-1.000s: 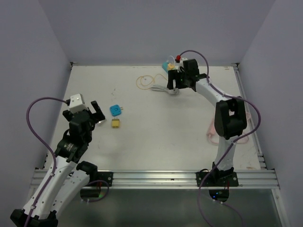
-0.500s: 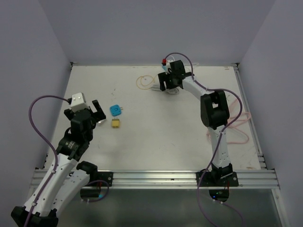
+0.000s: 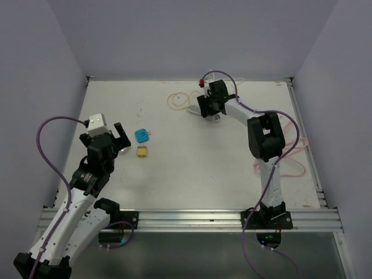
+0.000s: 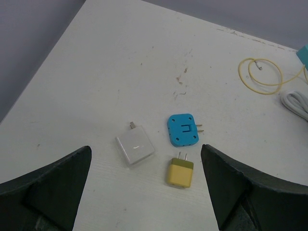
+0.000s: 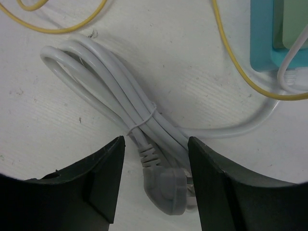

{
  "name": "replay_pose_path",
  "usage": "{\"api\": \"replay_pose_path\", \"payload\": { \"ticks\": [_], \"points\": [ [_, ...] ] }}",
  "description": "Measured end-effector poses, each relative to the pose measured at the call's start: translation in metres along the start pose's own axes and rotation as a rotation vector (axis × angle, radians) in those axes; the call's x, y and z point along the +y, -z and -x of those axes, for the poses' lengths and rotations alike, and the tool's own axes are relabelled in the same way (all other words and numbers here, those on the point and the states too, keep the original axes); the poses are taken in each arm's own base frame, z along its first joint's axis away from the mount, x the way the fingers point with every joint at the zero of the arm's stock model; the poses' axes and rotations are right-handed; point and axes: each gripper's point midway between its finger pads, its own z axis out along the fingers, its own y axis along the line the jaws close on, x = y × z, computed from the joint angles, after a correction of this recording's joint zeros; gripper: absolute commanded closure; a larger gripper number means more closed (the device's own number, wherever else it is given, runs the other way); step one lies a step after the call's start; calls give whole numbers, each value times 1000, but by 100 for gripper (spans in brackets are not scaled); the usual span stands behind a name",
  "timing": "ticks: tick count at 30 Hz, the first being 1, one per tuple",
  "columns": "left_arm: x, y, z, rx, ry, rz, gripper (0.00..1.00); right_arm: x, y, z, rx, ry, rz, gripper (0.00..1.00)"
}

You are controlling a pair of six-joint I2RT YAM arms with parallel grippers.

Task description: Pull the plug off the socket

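A teal socket block (image 5: 263,43) with a pale green piece (image 5: 291,24) set in it and a thin white lead running into it shows at the top right of the right wrist view; in the top view it is hidden behind my right arm. My right gripper (image 5: 155,144) (image 3: 207,108) is open at the far side of the table, its jaws standing either side of a grey plug (image 5: 166,190) on the end of a tied white cord bundle (image 5: 110,86), not touching it. My left gripper (image 4: 146,166) (image 3: 119,141) is open and empty above three loose adapters.
Under the left gripper lie a white adapter (image 4: 135,148), a blue adapter (image 4: 183,130) (image 3: 141,135) and a yellow adapter (image 4: 180,172) (image 3: 142,151). A yellow wire loop (image 3: 174,100) (image 5: 231,57) lies by the cord. A pink cable (image 3: 290,163) lies at the right edge.
My right arm has shifted slightly left and come down; its gripper moved from over the teal socket down to the white cord bundle. The left arm has barely moved.
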Motion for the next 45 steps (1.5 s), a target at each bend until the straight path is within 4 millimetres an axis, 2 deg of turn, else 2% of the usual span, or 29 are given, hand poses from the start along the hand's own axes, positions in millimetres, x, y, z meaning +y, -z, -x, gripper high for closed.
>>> {"api": "replay_pose_path", "payload": {
  "ticks": [5, 14, 31, 40, 42, 45],
  "points": [
    [0, 0, 0, 1, -1, 1, 0, -1, 10, -14, 20, -8, -11, 55],
    [0, -1, -1, 5, -1, -1, 0, 13, 45, -57, 65, -80, -9, 61],
    [0, -1, -1, 4, 2, -3, 1, 54, 123, -150, 86, -284, 62, 58],
    [1, -1, 0, 2, 4, 0, 0, 66, 187, -216, 216, -327, 66, 53],
    [1, -1, 0, 3, 4, -1, 0, 66, 200, -223, 243, -336, 63, 50],
    [1, -1, 0, 3, 4, 0, 0, 67, 212, -221, 245, -341, 63, 49]
  ]
}}
